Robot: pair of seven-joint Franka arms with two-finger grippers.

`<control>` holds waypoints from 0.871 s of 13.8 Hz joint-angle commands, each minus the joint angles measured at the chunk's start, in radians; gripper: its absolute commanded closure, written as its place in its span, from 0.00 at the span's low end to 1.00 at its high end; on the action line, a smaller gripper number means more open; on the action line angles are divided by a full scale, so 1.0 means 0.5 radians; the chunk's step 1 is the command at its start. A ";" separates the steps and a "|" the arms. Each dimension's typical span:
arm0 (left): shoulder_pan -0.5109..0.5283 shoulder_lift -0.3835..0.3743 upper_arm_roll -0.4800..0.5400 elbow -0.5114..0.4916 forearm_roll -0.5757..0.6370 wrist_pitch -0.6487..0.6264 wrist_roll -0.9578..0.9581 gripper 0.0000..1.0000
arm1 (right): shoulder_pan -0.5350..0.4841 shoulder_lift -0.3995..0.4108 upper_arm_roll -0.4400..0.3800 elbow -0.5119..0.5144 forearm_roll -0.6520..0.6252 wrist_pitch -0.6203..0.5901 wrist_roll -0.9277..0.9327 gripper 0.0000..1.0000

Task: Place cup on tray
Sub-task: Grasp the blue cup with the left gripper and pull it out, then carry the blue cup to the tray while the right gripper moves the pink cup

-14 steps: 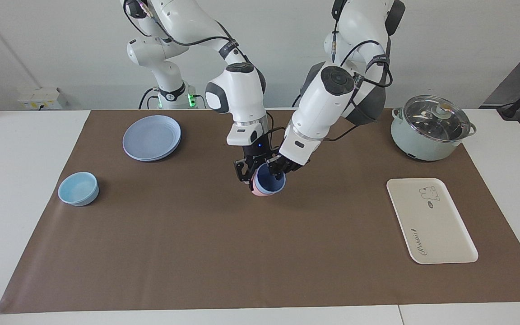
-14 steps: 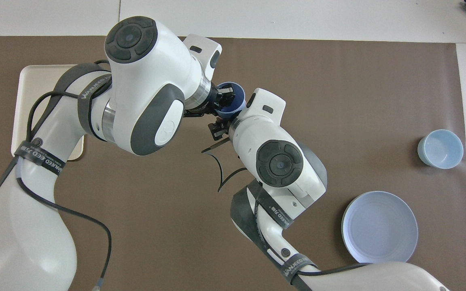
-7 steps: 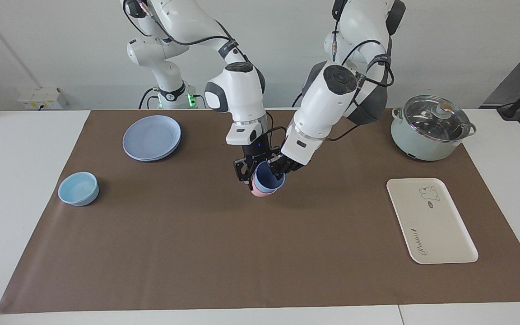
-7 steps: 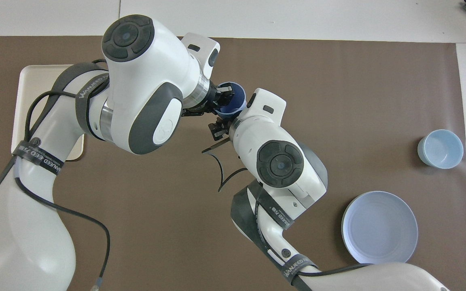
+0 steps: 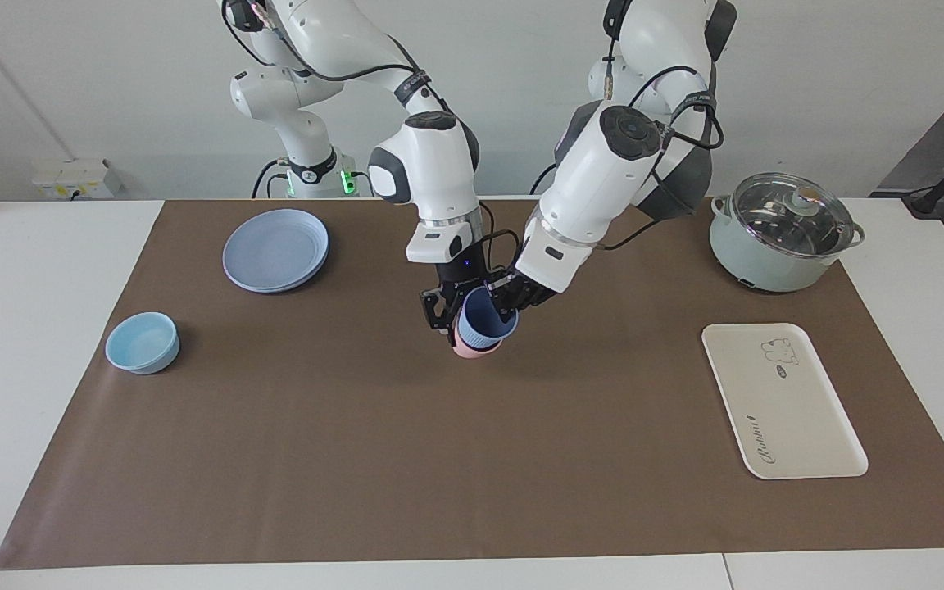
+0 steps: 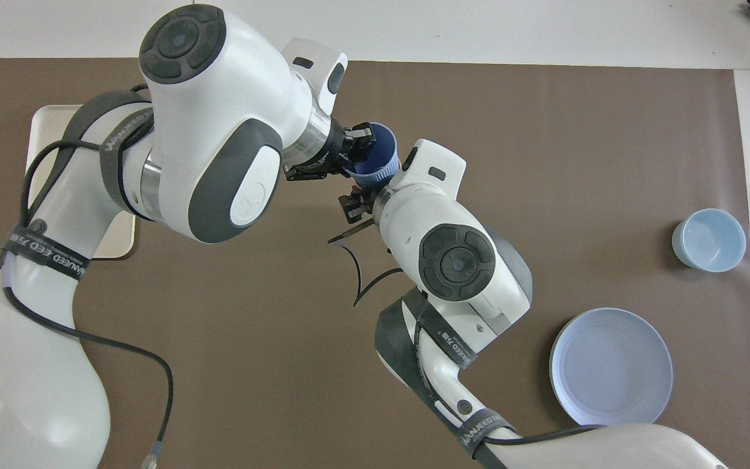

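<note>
**Mia:** Two cups are held one inside the other above the middle of the table. The blue cup (image 5: 487,318) is in the pink cup (image 5: 472,347). A second ago the blue one sat deep in the pink one. Now more of its side shows, so it has come up a bit.

**Ben:** Who is pulling it?

**Mia:** The left tool (image 5: 510,297). It is shut on the rim of the blue cup, with one finger inside and one outside. The left arm has gone up and now leans down to the cup from the pot (image 5: 779,232) end of the table.

**Ben:** And the other one?

**Mia:** The right tool (image 5: 444,311) is closed on the pink cup, I think. It holds that cup down while the blue one slides out. The right arm points down at a slant and has hardly moved.

**Ben:** So is the job nearly done?

**Mia:** Not yet. The cups look as if they are not fully apart. The tray (image 5: 800,426) is bare and well apart from the cups, toward the left arm's end of the table. I think the blue cup must come all the way out, then ride over to the tray.

**Ben:** What else is there?

**Mia:** A blue plate (image 5: 276,248) and a small blue bowl (image 5: 142,342), toward the right arm's end.
</note>
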 commanded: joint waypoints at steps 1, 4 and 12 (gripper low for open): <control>0.051 -0.005 0.019 0.136 -0.099 -0.126 0.001 1.00 | -0.019 -0.033 0.010 -0.038 -0.067 0.022 0.063 1.00; 0.223 -0.020 0.013 0.243 -0.139 -0.206 0.004 1.00 | -0.022 -0.033 0.010 -0.038 -0.067 0.022 0.060 1.00; 0.805 -0.231 0.022 0.039 0.296 -0.210 0.852 1.00 | -0.322 0.004 0.013 -0.026 -0.052 0.191 -0.308 1.00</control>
